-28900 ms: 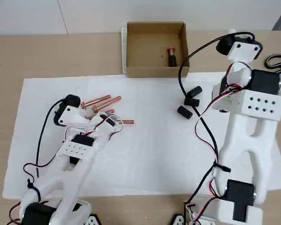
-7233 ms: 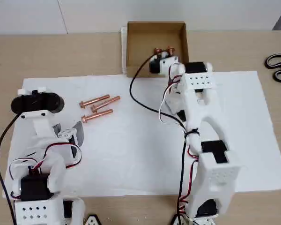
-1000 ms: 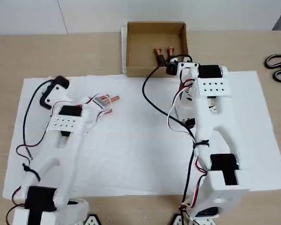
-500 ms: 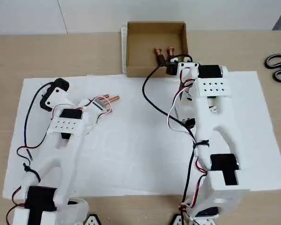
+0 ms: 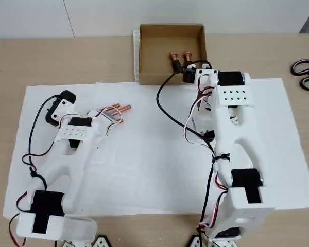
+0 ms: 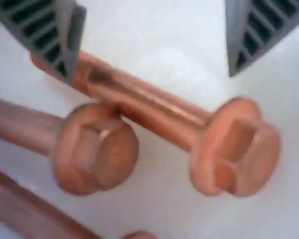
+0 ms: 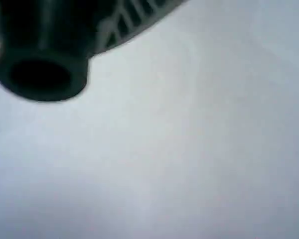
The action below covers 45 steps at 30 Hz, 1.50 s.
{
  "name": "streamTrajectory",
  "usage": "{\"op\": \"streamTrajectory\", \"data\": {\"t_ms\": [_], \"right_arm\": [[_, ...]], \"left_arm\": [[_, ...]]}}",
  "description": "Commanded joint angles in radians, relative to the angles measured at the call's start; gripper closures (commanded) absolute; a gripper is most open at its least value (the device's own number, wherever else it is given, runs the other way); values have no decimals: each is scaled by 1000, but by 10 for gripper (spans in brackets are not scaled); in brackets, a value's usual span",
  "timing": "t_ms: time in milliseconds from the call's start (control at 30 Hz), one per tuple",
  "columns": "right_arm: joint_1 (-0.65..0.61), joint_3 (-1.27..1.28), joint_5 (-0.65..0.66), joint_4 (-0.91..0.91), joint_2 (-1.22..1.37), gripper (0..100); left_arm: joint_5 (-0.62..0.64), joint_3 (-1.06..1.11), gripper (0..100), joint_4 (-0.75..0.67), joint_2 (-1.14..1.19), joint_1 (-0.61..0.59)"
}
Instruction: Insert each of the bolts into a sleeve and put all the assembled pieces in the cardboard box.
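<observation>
At ten o'clock on the white sheet (image 5: pixel 154 170), the left hand (image 6: pixel 150 55) stands with its jaws apart astride one copper bolt (image 6: pixel 149 107), one pad (image 6: pixel 60 35) over the shank's end. The hand must turn before closing across the shank. Neighbouring bolts (image 6: pixel 92 147) lie just beside it, one head touching. At one o'clock, the right arm (image 5: pixel 232 118) rests over a black sleeve (image 7: pixel 40 67). Whether the right hand (image 7: pixel 89 30) is clamped on it cannot be told. At twelve o'clock on the table (image 5: pixel 67 56), the cardboard box (image 5: pixel 144 51) holds two assembled pieces (image 5: pixel 179 57). Bolt pickup appears to be the step in hand.
</observation>
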Motion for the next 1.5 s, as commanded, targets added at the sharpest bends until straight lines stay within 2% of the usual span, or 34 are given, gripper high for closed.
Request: {"op": "streamTrajectory", "data": {"t_ms": [0,167,533,733,967,1233,1467], "right_arm": [[2,-51,-11,12,-38,994],[2,-51,-11,12,-38,994],[2,-51,-11,12,-38,994],[2,-51,-11,12,-38,994],[4,-51,-11,12,-38,994],[5,-51,-11,12,-38,994],[5,-51,-11,8,-36,994]], "left_arm": [[3,-44,816,15,-11,-11],[46,-64,816,15,-9,-11],[51,-58,818,-11,-6,-11],[51,-70,946,-18,80,-11],[46,-93,949,-11,112,-6],[44,-159,949,120,112,-11],[49,-191,947,129,110,-8]]}}
